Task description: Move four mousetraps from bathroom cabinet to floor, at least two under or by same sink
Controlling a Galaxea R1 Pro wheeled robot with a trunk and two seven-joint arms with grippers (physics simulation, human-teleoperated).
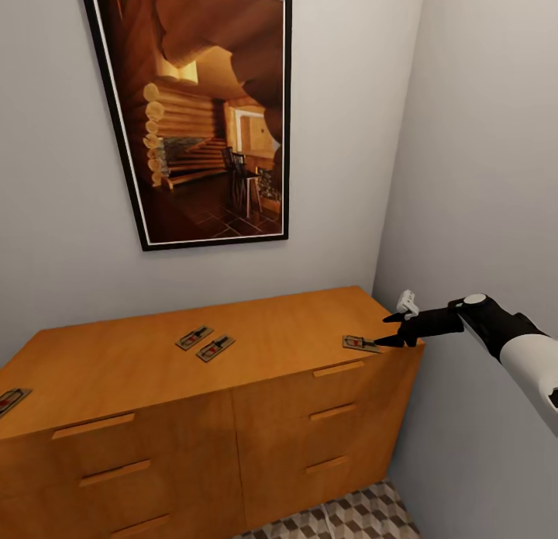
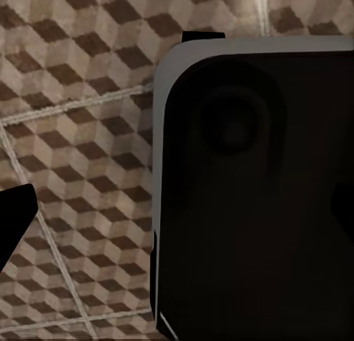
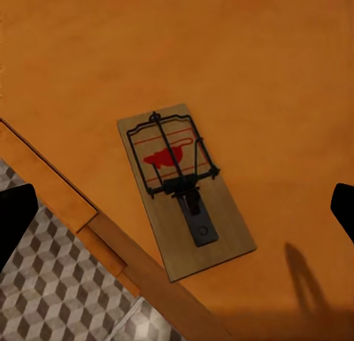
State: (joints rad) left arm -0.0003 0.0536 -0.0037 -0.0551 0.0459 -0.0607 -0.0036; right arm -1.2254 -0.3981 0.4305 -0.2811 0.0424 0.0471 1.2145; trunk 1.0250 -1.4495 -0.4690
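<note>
Above the right front corner of the cabinet [image 1: 232, 353], the right gripper [image 1: 397, 329] hovers with its two dark fingers [image 1: 391, 340] spread wide and nothing between them. From the right wrist view the finger tips sit at opposite edges of the picture, and one mousetrap [image 3: 184, 188] lies flat on the orange wood between them, its wire bar and red spot facing up, set at a slant close to the front edge of the top. Past that edge the cube-patterned bathroom floor [image 3: 51, 297] shows below.

From the head view this same mousetrap [image 1: 362, 343] lies just beside the finger tips. Two more mousetraps [image 1: 194, 337] [image 1: 215, 348] lie side by side near the middle of the top, and a fourth mousetrap [image 1: 12, 400] rests at the far left edge, partly cut off.

A large framed picture [image 1: 205, 108] hangs on the wall behind the cabinet.

The left wrist view looks down on floor tiles beside a dark rounded body [image 2: 258, 194]; one dark finger tip [image 2: 15, 219] shows, and whether those fingers are open or closed cannot be told.
</note>
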